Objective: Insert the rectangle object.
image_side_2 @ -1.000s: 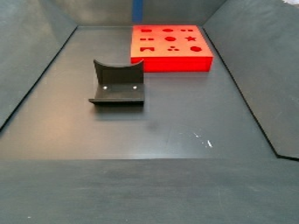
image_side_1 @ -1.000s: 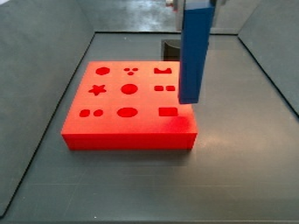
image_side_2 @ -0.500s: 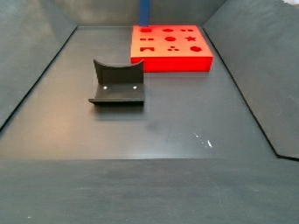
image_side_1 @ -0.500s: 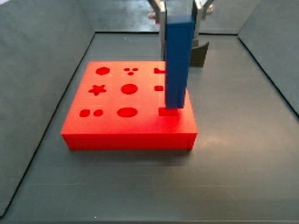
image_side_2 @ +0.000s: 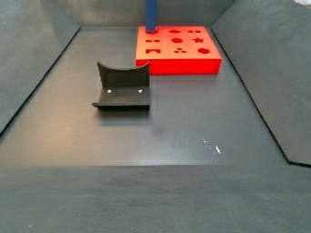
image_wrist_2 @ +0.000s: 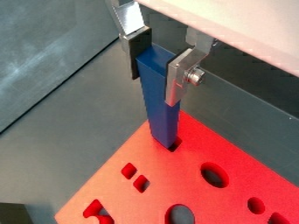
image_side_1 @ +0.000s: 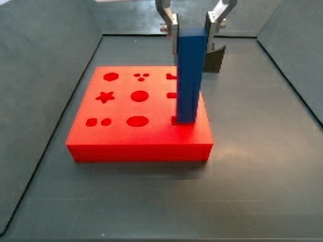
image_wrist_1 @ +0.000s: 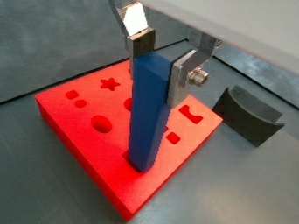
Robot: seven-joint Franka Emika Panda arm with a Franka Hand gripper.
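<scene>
The rectangle object, a long blue bar [image_side_1: 190, 80], stands upright with its foot at the rim of the rectangular hole near a corner of the flat red block [image_side_1: 132, 142]. It also shows in both wrist views [image_wrist_1: 149, 114] [image_wrist_2: 162, 105], and only its lower part shows at the frame edge in a side view [image_side_2: 152, 14]. My gripper [image_side_1: 190, 28] is above the block, its silver fingers flanking the bar's top end and gripping it on both sides. It also shows in both wrist views [image_wrist_1: 162, 68] [image_wrist_2: 158, 83]. The jaws look closed on the bar. The bar hides the hole.
The red block [image_side_2: 183, 62] has several other shaped holes: star, circles, ovals. The dark fixture [image_side_2: 122, 88] stands on the grey floor apart from the block, and shows in a wrist view [image_wrist_1: 251, 114]. Grey walls slope up round the floor.
The bar moved over the block's rectangular hole and sank lower towards it. Its top is still up between the fingers.
</scene>
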